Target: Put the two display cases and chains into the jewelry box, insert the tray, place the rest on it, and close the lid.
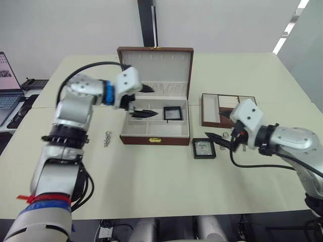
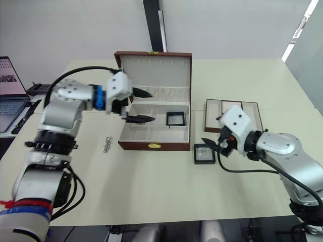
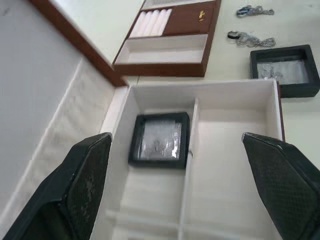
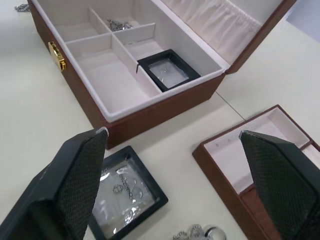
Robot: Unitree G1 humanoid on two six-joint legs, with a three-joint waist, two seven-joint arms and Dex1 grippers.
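One display case [image 1: 173,113] in jewelry box [image 1: 154,132], lid [image 1: 156,68] up. Second case [image 1: 204,148] on desk by wide open, empty right tool. Left tool [image 1: 140,101] open over box. Chain [image 1: 107,139] on desk; tray [image 1: 218,108], trinkets [image 3: 252,39] pending.
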